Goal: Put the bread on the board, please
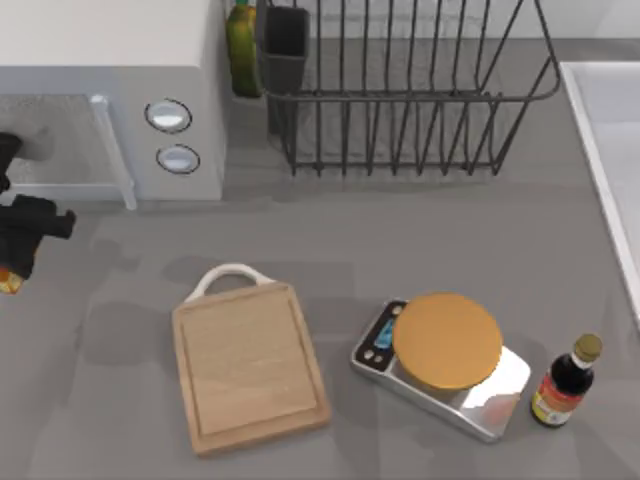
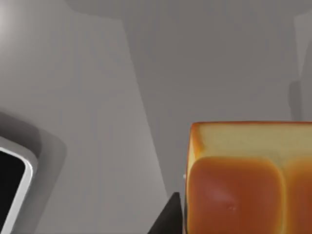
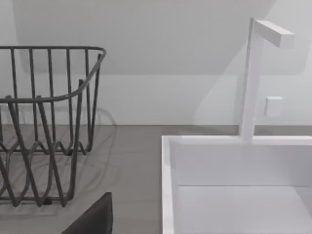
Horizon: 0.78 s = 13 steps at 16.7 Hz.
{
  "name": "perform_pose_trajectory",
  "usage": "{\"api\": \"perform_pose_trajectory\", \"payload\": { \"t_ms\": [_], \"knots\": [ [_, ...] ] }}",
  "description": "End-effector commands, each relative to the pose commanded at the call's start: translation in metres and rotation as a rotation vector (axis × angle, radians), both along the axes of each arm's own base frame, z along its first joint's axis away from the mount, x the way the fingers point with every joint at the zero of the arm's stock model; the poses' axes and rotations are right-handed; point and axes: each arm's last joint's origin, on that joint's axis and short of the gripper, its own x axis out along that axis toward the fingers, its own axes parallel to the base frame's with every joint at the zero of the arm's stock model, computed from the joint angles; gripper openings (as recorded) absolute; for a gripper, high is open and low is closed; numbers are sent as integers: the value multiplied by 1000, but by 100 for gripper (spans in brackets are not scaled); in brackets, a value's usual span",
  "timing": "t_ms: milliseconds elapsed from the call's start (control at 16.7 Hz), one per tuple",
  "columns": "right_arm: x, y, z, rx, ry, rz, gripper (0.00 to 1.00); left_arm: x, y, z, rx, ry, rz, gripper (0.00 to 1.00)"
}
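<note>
The bread [image 2: 243,185], a golden-orange bun with a bumpy top, sits close up in the left wrist view with a dark finger [image 2: 168,219] against its side. From above, a sliver of the bread [image 1: 8,284] peeks out at the table's far left edge under my left gripper [image 1: 14,262], which is shut on it. The board [image 1: 250,365], light wood with a white loop handle, lies bare on the table well to the right of that gripper. A dark part of my right gripper [image 3: 92,219] shows in the right wrist view, facing the sink.
A microwave [image 1: 110,100] stands at the back left, with a green bottle [image 1: 241,45] and a wire dish rack [image 1: 400,90] beside it. A silver scale [image 1: 445,350] with an orange-tan disc and a dark sauce bottle [image 1: 565,382] stand right of the board. A white sink [image 3: 234,185] lies at the right.
</note>
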Motion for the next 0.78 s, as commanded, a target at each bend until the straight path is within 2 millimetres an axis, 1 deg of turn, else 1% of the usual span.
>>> {"api": "perform_pose_trajectory", "payload": {
  "t_ms": [180,480,600,780],
  "knots": [
    [0,0,0,0,0,0,100,6,6,5,-9,29,8,0],
    [0,0,0,0,0,0,100,6,5,5,-8,29,2,0],
    [0,0,0,0,0,0,100,5,2,2,-9,49,25,0],
    [0,0,0,0,0,0,100,1,-7,-12,-5,113,118,0]
  ]
}}
